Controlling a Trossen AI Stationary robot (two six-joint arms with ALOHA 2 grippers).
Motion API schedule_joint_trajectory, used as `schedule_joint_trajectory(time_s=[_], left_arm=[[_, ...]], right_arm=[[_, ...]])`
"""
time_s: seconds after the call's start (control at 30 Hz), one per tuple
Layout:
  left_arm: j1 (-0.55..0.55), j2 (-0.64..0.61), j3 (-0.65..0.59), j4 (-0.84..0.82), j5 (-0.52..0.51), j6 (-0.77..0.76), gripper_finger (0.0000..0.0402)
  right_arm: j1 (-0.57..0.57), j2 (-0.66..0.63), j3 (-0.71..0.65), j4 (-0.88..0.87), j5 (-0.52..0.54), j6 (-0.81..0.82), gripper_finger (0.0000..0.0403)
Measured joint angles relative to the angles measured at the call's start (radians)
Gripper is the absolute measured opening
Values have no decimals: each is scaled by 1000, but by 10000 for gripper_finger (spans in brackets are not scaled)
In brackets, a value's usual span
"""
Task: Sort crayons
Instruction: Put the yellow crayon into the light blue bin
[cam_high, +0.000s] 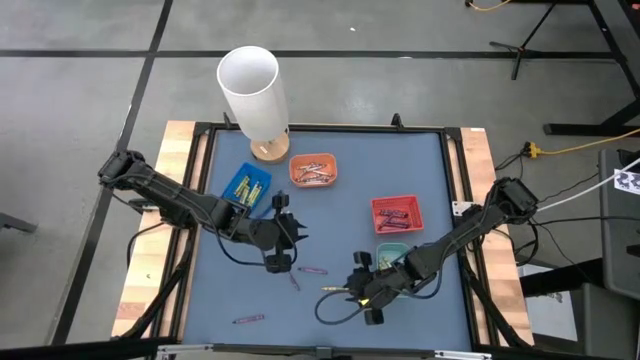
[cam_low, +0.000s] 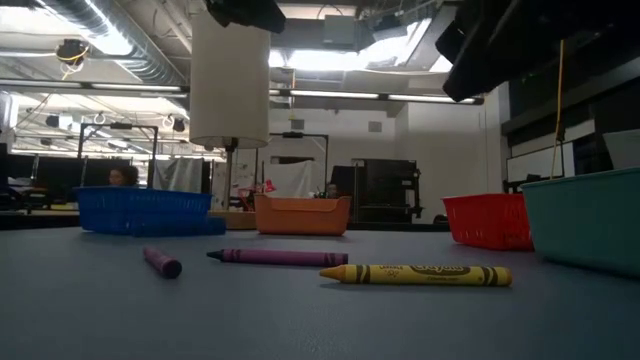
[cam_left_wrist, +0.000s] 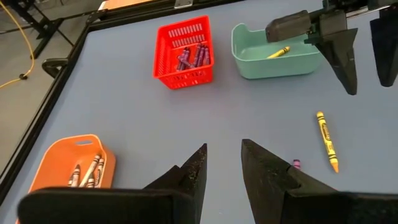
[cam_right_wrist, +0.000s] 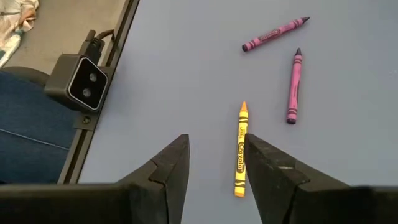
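While hovering with fingers apart and empty, right gripper (cam_right_wrist: 214, 165) sits almost over yellow crayon (cam_right_wrist: 240, 150), lying bare on blue mat (cam_high: 330, 215) at roughly five o'clock of centre. Long axis points straight ahead between the fingers, tip away. Left gripper (cam_left_wrist: 222, 163), also apart and empty, farther off near centre.

Left claw (cam_left_wrist: 222, 163) and right claw (cam_right_wrist: 214, 163) both hover, fingers parted.
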Motion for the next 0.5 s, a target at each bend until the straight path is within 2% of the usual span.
schedule_joint_trajectory(time_s=[0.27, 0.5], left_arm=[[1, 0, 0, 0, 0, 7, 84], [1, 1, -1, -11, 0, 8, 84]], right_arm=[[0, 9, 0, -114, -3, -72, 152], [0, 39, 0, -78, 23, -113, 152]])
